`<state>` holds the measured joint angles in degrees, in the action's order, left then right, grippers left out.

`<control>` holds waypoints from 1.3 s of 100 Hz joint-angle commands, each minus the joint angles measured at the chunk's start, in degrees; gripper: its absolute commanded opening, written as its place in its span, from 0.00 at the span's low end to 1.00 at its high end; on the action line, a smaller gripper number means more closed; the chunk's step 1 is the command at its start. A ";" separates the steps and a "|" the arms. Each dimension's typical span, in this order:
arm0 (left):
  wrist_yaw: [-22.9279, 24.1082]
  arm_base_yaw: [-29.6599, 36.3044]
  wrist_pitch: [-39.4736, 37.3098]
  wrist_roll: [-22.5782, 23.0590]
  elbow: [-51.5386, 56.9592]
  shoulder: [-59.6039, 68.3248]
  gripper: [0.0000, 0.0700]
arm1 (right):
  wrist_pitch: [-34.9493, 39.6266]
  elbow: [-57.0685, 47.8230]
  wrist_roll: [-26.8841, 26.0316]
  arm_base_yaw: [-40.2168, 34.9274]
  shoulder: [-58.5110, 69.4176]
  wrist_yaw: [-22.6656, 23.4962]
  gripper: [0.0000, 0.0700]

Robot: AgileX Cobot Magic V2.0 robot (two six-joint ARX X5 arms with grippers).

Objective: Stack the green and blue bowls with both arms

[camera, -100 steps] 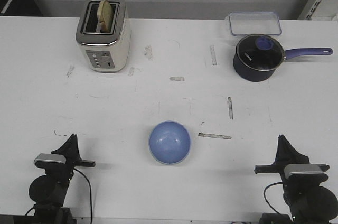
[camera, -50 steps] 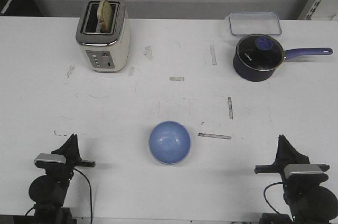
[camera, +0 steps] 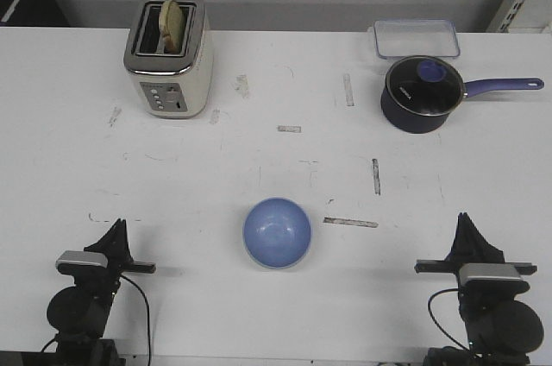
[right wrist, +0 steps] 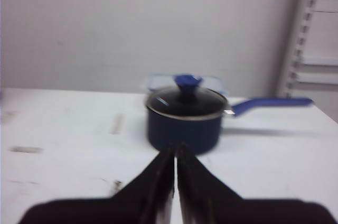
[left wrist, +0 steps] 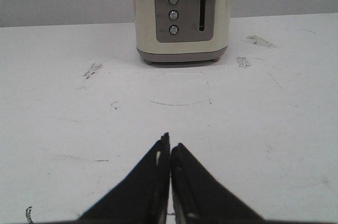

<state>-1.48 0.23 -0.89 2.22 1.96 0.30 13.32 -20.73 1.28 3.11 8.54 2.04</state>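
Gripper fingers on the left arm are pressed together and hold nothing; it sits low at the near left edge of the white table, pointing away toward the far side. Straight ahead of it, at the far left, stands a cream toaster with a slice of bread poking out of a slot. Near the middle of the table, toward the near side and well apart from both arms, rests a single light blue bowl, upright and with nothing visible inside it. No green bowl can be picked out separately in any view; whether it sits nested under the blue one cannot be told from above, so it is unclear whether the stacking is already done or has not yet begun. At the far right stands a dark blue saucepan with a glass lid and a long handle pointing right, and just behind it lies a clear plastic container. At the near right edge sits the right gripper, its fingers likewise closed on nothing, pointing toward the saucepan; its wrist view is slightly blurred.
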 commanded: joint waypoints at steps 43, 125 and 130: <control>-0.02 -0.07 -0.85 0.13 -1.20 -0.11 0.00 | -10.51 20.02 -3.34 -0.22 -8.48 -0.50 0.00; 0.00 -0.07 -0.87 0.11 -1.18 -0.11 0.00 | -10.62 20.02 -3.34 -0.46 -8.48 -0.57 0.00; 0.00 -0.07 -0.85 0.11 -1.18 -0.11 0.00 | -10.62 20.02 -3.34 -0.46 -8.48 -0.57 0.00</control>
<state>-1.48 0.23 -0.89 2.22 1.96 0.30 3.20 -0.84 -1.39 2.68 0.08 1.48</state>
